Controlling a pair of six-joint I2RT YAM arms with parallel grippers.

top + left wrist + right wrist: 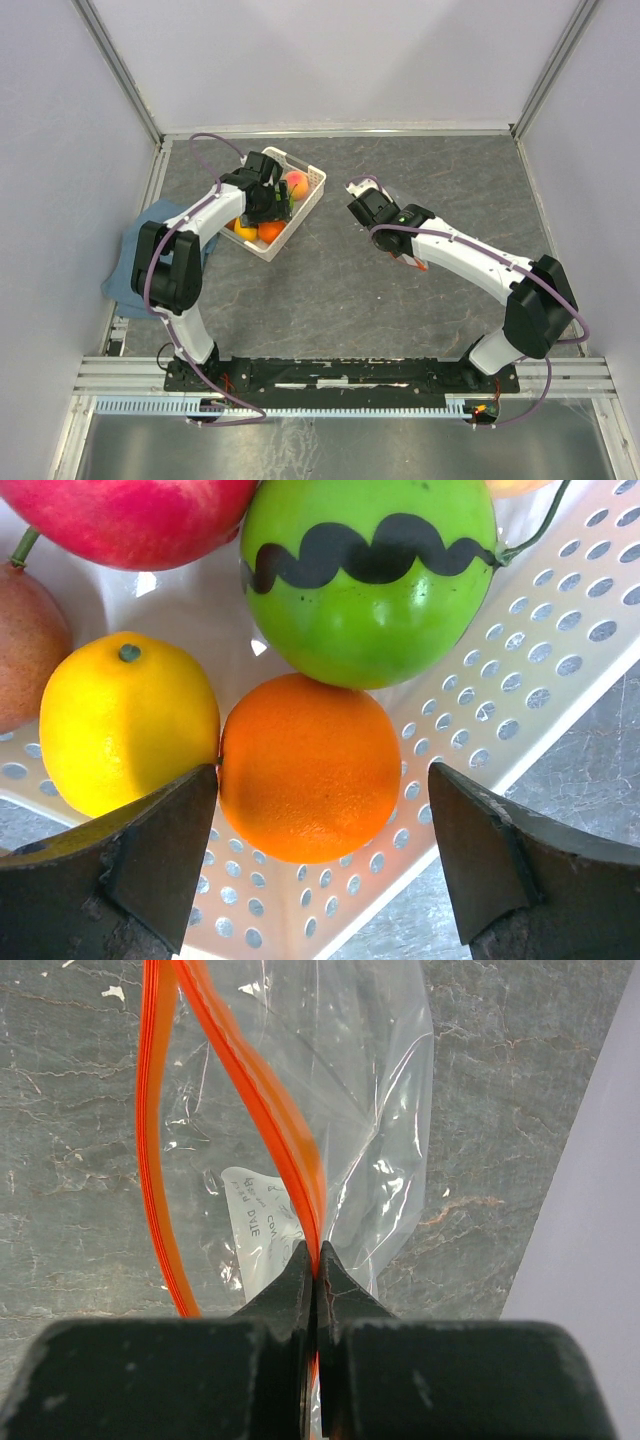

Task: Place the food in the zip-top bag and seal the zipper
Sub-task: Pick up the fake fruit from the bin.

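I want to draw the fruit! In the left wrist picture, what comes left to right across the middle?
reddish-brown fruit → lemon → orange → basket wall

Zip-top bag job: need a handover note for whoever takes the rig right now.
Left claw: open, straddling the orange in the white basket, not gripping yet.
Right claw: shut on one zipper strip, zip-top bag mouth gaping.
Done: nothing; the bag looks empty.
Left: bag the orange, lemon and the rest, then seal.
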